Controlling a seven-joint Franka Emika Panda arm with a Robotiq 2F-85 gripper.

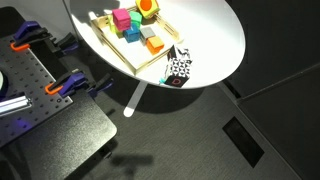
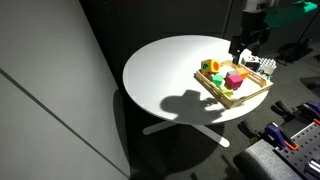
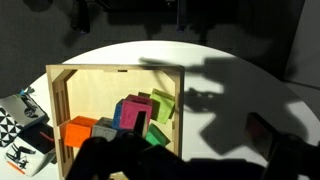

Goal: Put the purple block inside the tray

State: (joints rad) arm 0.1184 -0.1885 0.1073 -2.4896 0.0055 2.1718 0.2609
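The purple block (image 3: 133, 112) lies inside the light-wood tray (image 3: 110, 69) among other coloured blocks. It also shows in both exterior views (image 1: 123, 17) (image 2: 234, 80), inside the tray (image 1: 112, 50) (image 2: 226, 101). My gripper (image 3: 190, 150) hovers above the tray's near right side. Its dark fingers are spread wide, with nothing between them. In an exterior view the gripper (image 2: 246, 46) hangs above the tray's far end. It is out of view in the exterior view that shows the clamps.
An orange cube (image 3: 80, 130), green blocks (image 3: 165, 105) and several others share the tray. A black-and-white patterned object (image 1: 178, 68) (image 2: 256, 62) lies beside the tray near the round white table's edge (image 1: 225, 70). Orange clamps (image 1: 64, 88) sit on a perforated board beside the table.
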